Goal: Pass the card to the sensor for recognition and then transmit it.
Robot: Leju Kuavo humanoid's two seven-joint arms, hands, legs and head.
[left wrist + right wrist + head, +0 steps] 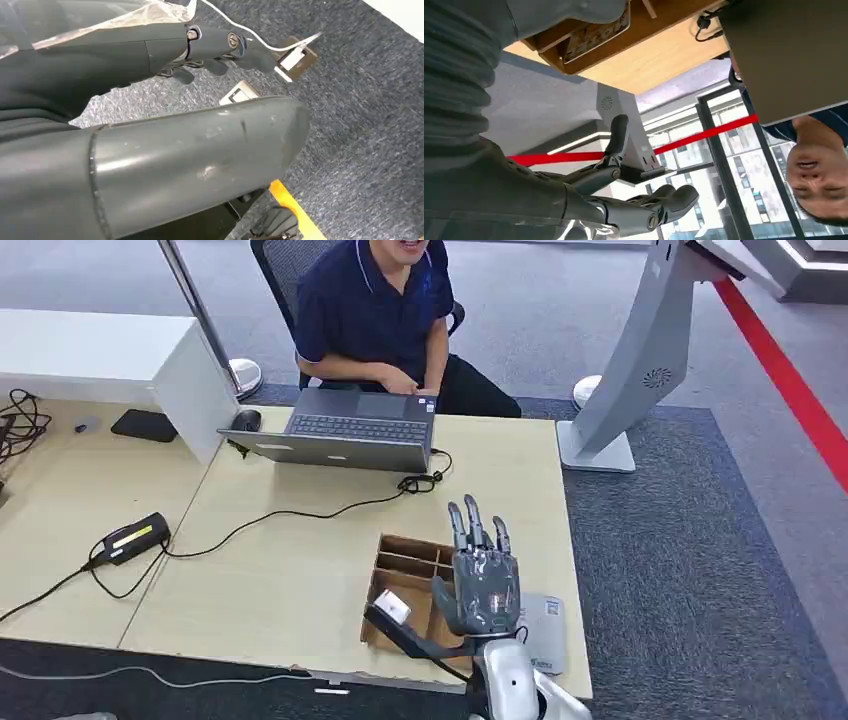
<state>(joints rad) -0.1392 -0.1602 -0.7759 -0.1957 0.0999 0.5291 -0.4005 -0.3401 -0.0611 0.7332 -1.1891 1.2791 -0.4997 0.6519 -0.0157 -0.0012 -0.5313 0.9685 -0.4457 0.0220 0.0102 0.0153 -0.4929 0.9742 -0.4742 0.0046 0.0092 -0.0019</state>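
My right hand [484, 580] hovers with fingers spread, holding nothing, above the divided box [415, 585] at the desk's [300, 570] near right edge. The card [392, 607] inside looks thin, stiff, slick; I'd pinch its raised edge.

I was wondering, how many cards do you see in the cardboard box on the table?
1: a printed card in the right part of the cardboard box. The right hand covers other compartments, so more may be hidden.

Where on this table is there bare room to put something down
Bare wood lies between the black cable and the near table edge, left of the cardboard divider box. Crowded: the far edge with the laptop, and the right corner with the right hand.
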